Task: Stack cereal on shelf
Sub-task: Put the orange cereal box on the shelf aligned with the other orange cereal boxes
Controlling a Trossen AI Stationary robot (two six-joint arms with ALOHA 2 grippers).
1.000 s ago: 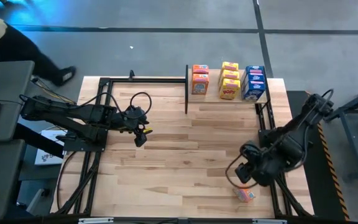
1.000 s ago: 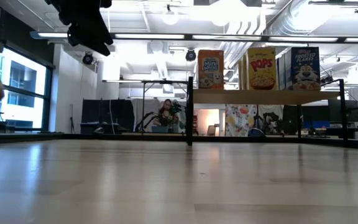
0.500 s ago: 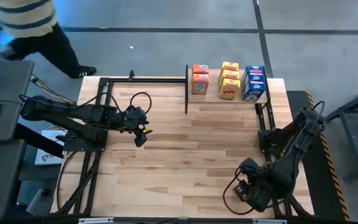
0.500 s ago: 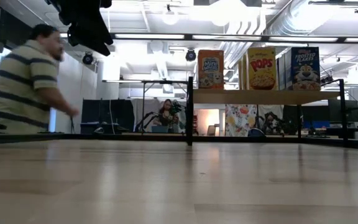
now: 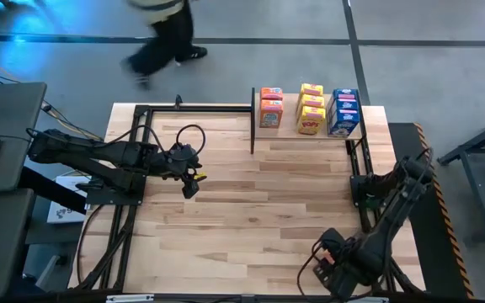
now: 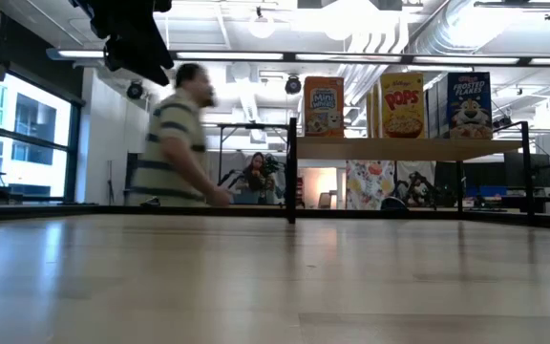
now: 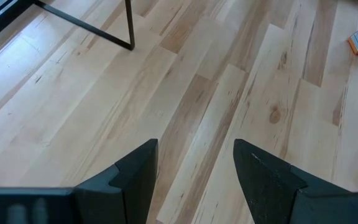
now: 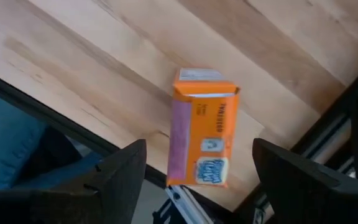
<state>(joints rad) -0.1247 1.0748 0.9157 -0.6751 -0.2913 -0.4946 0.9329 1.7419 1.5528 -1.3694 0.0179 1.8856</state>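
The right tool [image 8: 194,180] hung at the table's [image 5: 251,202] near right corner, dark fingers spread, above an orange cardboard box [image 8: 202,134] lying flat on the pale planks, untouched. The left tool [image 5: 190,183] waited over the table's left side, fingers apart and empty. At the far edge, the light wooden shelf [image 5: 310,132] on thin black uprights carried orange, yellow and blue boxes [image 5: 310,108]. A person [image 6: 175,139] passed behind.

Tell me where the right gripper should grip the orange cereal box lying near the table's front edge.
Probably across the two long narrow sides of the orange cereal box, coming straight down. It lies flat on the table, so only those sides offer opposing faces. The right gripper already hangs above it, fingers open wider than the box.
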